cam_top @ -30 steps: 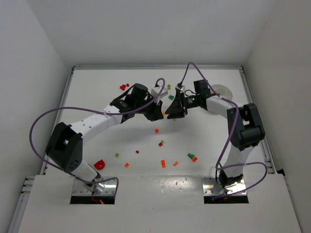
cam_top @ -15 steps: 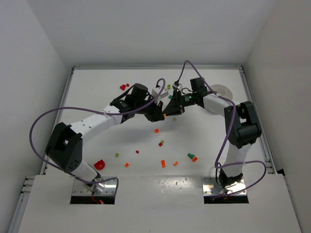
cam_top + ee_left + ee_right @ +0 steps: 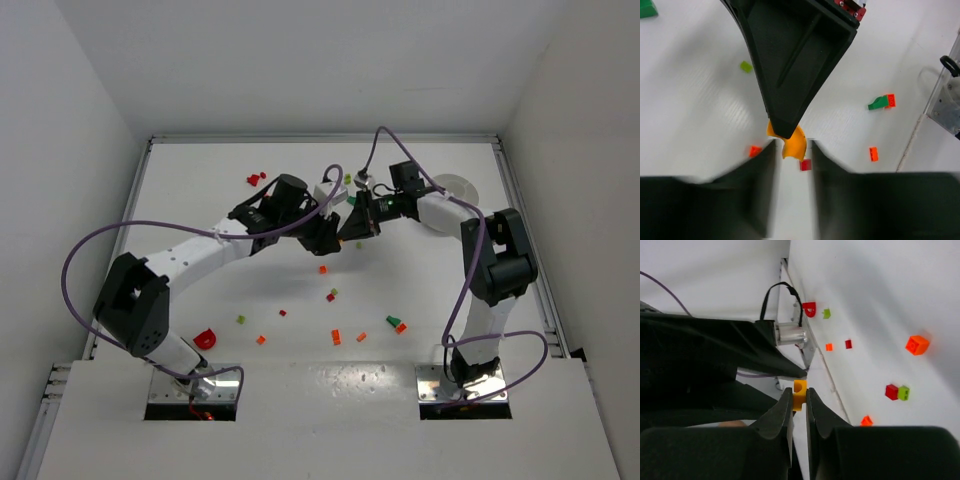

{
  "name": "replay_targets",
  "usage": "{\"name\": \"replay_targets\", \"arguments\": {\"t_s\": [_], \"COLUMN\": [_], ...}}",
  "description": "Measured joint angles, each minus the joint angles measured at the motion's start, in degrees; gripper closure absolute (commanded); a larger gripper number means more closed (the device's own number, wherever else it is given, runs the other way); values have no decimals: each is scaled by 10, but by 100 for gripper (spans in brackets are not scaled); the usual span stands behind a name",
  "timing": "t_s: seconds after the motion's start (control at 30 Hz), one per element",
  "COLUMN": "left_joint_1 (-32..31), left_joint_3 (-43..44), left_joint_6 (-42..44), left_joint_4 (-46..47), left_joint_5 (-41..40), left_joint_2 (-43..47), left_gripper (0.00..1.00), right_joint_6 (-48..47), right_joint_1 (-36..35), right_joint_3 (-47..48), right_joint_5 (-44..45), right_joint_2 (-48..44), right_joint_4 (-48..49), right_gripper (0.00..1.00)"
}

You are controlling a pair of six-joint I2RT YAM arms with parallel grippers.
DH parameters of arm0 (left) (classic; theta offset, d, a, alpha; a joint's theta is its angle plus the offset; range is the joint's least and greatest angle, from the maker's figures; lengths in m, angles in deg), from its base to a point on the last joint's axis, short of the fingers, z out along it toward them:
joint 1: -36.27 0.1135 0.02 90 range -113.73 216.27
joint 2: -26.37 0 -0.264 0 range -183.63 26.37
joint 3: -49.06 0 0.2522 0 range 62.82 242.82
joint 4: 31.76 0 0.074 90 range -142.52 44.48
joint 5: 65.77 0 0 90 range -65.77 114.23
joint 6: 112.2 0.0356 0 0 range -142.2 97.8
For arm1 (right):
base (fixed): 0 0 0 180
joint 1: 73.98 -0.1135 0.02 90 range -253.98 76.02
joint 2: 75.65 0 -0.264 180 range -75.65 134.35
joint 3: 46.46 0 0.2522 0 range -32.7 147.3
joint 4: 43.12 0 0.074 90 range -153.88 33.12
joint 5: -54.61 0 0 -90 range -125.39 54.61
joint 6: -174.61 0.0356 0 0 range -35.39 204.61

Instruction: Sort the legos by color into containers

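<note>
Above the table's middle my two grippers meet tip to tip. My right gripper (image 3: 799, 392) is shut on a small orange-yellow lego (image 3: 800, 391), which sticks out past its fingertips. In the left wrist view the same lego (image 3: 794, 144) hangs at the tip of the right gripper's black fingers (image 3: 790, 75), between my left gripper's (image 3: 793, 149) slightly parted jaws, with a gap on its right side. From above, the left gripper (image 3: 328, 238) and right gripper (image 3: 350, 230) nearly touch. The white dish (image 3: 462, 186) of containers lies behind the right arm, partly hidden.
Loose legos dot the table: red ones (image 3: 255, 179) at the back left, an orange one (image 3: 322, 268) under the grippers, a green and orange pair (image 3: 396, 323), a red arch (image 3: 205, 338) near the left base, and several more along the front. Purple cables loop over both arms.
The right gripper, at the left gripper's tips, shut on the orange-yellow lego. The left jaws eased slightly apart.
</note>
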Motion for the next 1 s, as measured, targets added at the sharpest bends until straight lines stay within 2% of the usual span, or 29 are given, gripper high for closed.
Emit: {"name": "replay_targets", "arguments": {"t_s": [0.1, 0.13, 0.27, 0.43, 0.6, 0.67, 0.8, 1.0], "left_joint_1": [-1, 0, 17, 60, 90, 105, 121, 129], "left_joint_3": [3, 6, 26, 57, 68, 68, 72, 119], "left_joint_6": [-6, -10, -29, -28, -17, -15, -12, 10], "left_joint_4": [-12, -17, -45, -83, -110, -113, -115, -135], "left_joint_5": [-19, -29, -43, -52, -40, -29, -12, 40], "left_joint_2": [0, 0, 0, 1, 2, 2, -1, -31], "left_gripper": [24, 1, 0, 0, 0, 0, 0, 0], "right_joint_6": [-54, -80, -176, -289, -415, -471, -555, -668], "right_joint_1": [3, 5, 19, 51, 77, 90, 112, 149], "right_joint_3": [17, 24, 42, 51, 47, 34, 17, 9], "right_joint_5": [25, 40, 131, 288, 478, 522, 553, 551], "right_joint_2": [-2, -5, -38, -118, -225, -274, -299, -247], "right_joint_4": [-50, -74, -160, -236, -233, -217, -202, -194], "right_gripper": [100, 100, 100, 100, 100, 100, 100, 100]}}
